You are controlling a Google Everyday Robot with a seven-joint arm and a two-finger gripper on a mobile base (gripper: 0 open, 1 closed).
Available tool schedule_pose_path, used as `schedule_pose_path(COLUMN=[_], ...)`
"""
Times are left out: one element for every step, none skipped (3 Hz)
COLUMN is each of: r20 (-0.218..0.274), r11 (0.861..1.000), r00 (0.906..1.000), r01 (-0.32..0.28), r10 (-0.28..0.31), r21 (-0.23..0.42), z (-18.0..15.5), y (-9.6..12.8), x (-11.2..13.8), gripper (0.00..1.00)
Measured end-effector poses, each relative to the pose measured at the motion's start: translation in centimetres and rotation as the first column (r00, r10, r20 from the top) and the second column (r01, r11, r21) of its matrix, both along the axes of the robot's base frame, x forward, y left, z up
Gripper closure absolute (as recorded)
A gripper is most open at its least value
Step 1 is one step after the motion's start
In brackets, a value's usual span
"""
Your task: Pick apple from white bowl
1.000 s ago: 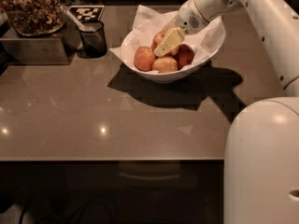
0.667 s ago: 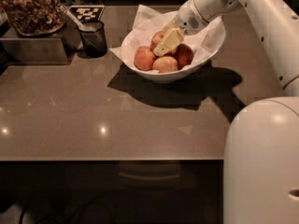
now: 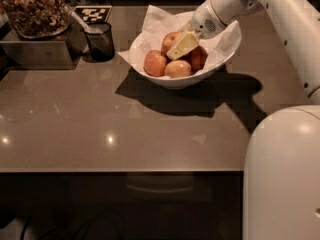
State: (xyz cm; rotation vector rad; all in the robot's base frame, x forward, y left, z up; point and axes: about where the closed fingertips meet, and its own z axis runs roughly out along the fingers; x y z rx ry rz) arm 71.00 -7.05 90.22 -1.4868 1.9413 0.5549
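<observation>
The white bowl (image 3: 220, 54) stands at the back middle of the brown table, lined with crumpled white paper and holding several apples. The red-orange apple with a pale blush (image 3: 169, 39) lies at the back of the pile. A darker red apple (image 3: 199, 58) lies to the right and a paler one (image 3: 177, 69) at the front. My gripper (image 3: 181, 46) reaches down into the bowl from the upper right. Its pale yellow tip rests against the near right side of the red-orange apple, partly hiding it.
A small dark cup (image 3: 100, 40) stands left of the bowl, with a black-and-white marker card (image 3: 92, 13) behind it. A clear container of brown snacks (image 3: 35, 14) sits at the back left. My white arm (image 3: 285, 29) and base (image 3: 282, 174) fill the right side.
</observation>
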Motion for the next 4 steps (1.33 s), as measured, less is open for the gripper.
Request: schedule_pose_path(r20=[0.013,0.068,0.116,0.149], r11=[0.999,0.992,0.971,0.948], r00=[0.9994,0.9964,0.9924,0.9888], r01=[0.031,0.043,0.013,-0.045], r10=[-0.031,-0.051,-0.042,-0.003], r21=[0.032,0.119,0.237,0.314], z=[1.1,4.4,8.1,12.4], y=[-1.0,-1.7,-1.6,-1.0], x=[-0.8,-1.5,-2.2,-3.5], gripper=[1.00,1.00,1.00,1.00])
